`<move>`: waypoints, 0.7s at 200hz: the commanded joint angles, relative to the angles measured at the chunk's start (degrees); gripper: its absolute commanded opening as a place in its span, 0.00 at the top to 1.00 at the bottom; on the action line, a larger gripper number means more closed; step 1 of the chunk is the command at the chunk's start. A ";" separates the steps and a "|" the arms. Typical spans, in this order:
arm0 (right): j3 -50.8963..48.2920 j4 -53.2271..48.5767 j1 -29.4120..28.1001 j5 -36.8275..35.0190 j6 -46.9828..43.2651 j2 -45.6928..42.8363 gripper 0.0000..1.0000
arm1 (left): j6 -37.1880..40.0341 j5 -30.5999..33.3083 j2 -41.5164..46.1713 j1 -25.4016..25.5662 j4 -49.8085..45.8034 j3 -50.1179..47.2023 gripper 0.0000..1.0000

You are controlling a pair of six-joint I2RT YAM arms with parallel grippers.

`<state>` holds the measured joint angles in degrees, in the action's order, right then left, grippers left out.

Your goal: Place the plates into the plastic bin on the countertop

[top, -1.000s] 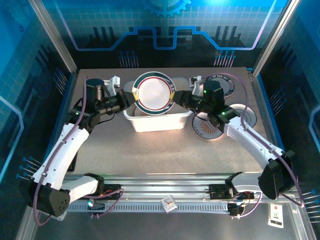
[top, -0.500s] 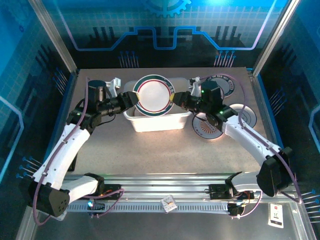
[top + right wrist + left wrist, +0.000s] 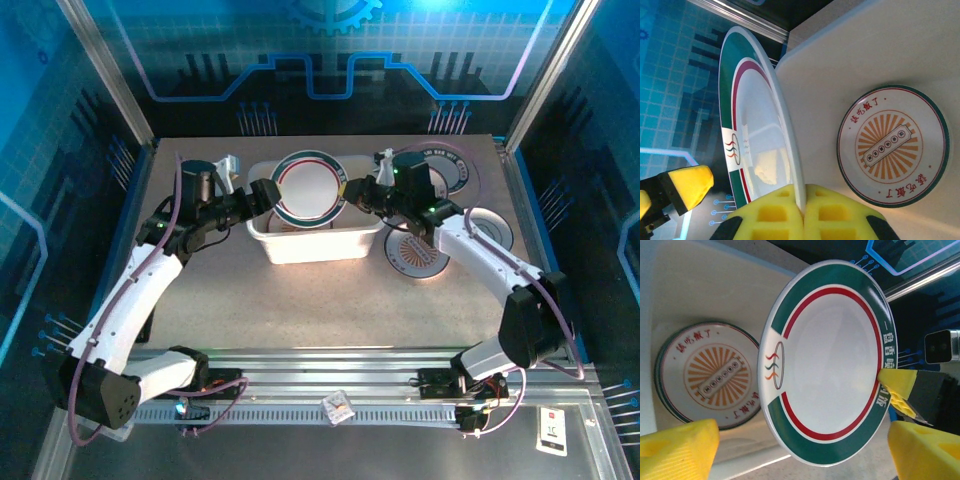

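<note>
Just right gripper (image 3: 354, 193) pinches plate (image 3: 310, 187) rim, upright over bin (image 3: 315, 243).

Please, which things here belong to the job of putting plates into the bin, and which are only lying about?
Job: green-rimmed plate in the right gripper; plastic bin; orange plate inside it; loose plates on the countertop.
Lying about: small packet; white card.
</note>
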<state>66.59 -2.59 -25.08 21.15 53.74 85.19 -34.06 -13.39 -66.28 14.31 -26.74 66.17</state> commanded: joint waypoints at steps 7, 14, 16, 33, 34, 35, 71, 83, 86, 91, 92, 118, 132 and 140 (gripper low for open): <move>3.74 1.12 1.02 1.34 -1.07 1.92 1.00 | 1.50 3.04 -0.70 -2.00 -1.38 1.47 0.04; 4.21 0.85 1.16 1.43 -1.38 2.41 1.00 | 1.46 3.09 -0.65 -2.86 -1.62 1.42 0.02; 4.42 0.73 1.15 1.44 -1.53 2.52 1.00 | 1.46 3.19 -0.61 -3.01 -1.71 1.42 0.01; 6.38 -0.95 1.40 1.62 -2.73 4.11 1.00 | 1.18 3.16 -0.24 -5.12 -1.96 0.92 0.01; 6.50 -1.03 1.42 1.66 -2.83 4.24 1.00 | 1.18 3.13 -0.24 -5.23 -1.94 0.90 0.01; 6.70 -1.20 1.39 1.68 -2.93 4.35 1.00 | 1.19 3.12 -0.20 -5.37 -1.97 0.85 0.01; 13.21 -7.00 1.73 2.53 -6.96 8.82 1.00 | 1.26 1.98 0.78 -10.43 -2.68 -0.33 0.01; 16.09 -9.52 1.81 3.08 -8.57 10.77 1.00 | 1.44 1.20 1.13 -12.42 -2.79 -0.68 0.01; 16.86 -10.26 1.84 3.18 -9.10 11.28 1.00 | 1.45 1.00 1.15 -12.93 -2.87 -0.69 0.01; 18.44 -11.67 1.82 3.48 -9.92 12.20 1.00 | 1.45 0.74 1.32 -13.66 -2.88 -0.78 0.01; 18.73 -11.97 1.80 3.47 -10.03 12.33 1.00 | 1.45 0.69 1.37 -13.81 -2.88 -0.82 0.01; 25.30 -17.66 1.57 5.58 -13.47 16.91 1.00 | 1.46 0.01 2.07 -16.20 -3.06 -1.30 0.01; 27.62 -20.14 1.40 5.92 -14.96 18.48 1.00 | 1.41 0.01 2.54 -16.67 -3.05 -1.82 0.01; 28.44 -21.19 1.28 6.00 -15.83 19.14 1.00 | 1.44 -0.01 2.72 -16.76 -3.14 -2.17 0.01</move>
<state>90.67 -17.93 -23.94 24.12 42.59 102.26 -33.91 -11.84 -65.32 -1.56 -28.45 65.49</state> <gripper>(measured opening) 0.068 0.991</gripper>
